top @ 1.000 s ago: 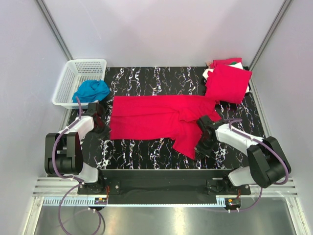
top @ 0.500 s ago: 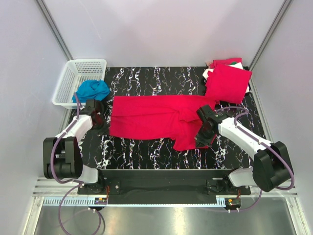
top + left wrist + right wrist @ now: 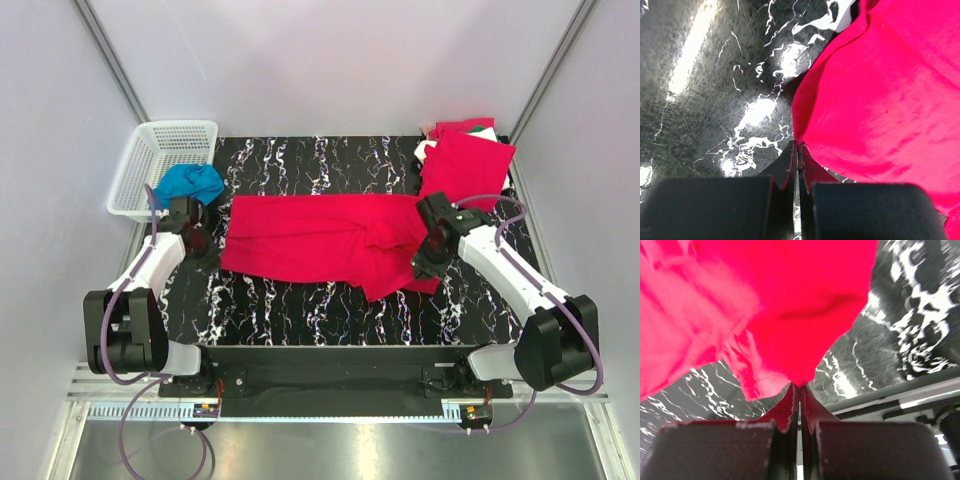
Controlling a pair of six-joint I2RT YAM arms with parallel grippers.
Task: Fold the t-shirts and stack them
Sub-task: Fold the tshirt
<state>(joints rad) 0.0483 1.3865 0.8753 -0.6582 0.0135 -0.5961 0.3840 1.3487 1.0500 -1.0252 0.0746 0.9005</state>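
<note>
At the tips, both pairs of jaws are pinched tight on the red t-shirt, left on its edge low by the tabletop, right on a corner held clear (fabric drooping). The shirt lies spread across the middle, the folded stack at the far right corner. Best bet: carry both corners over level and together, cloth taut.

Bright, table glare, right wrist blur
</note>
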